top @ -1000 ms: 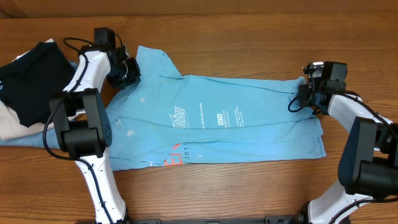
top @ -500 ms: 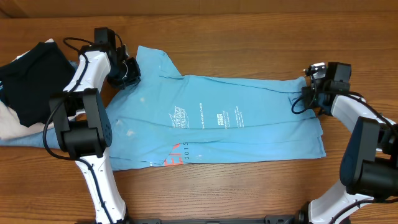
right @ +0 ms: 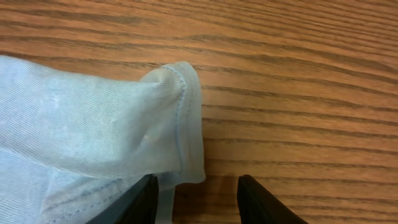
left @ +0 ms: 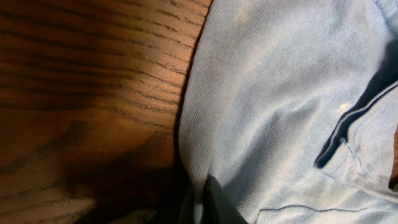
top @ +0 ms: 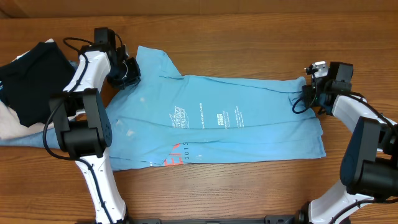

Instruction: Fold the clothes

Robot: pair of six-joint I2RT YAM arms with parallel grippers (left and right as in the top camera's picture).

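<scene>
Right gripper (right: 196, 190) has eased outward over the last second, away from the hem end of the T-shirt (top: 230, 124). Its jaws stand apart with bare table (right: 298, 93) showing between them, and it holds nothing. The hem corner lies loose just ahead of it, beside one finger. Left gripper (top: 127, 71) has not shifted at all. It sits at the shirt's far shoulder corner, and its own camera shows two dark fingertips with cloth between them, so it seems to be pinching. The shirt lies flat on the table, stretched lengthwise between the two grippers, small white print up and a bit of pink lettering peeking out at the near edge. The black garment (top: 31, 74) sits beyond the left gripper. To me this looks like a let-go after laying the cloth down, so the next fold calls for a fresh grip.
</scene>
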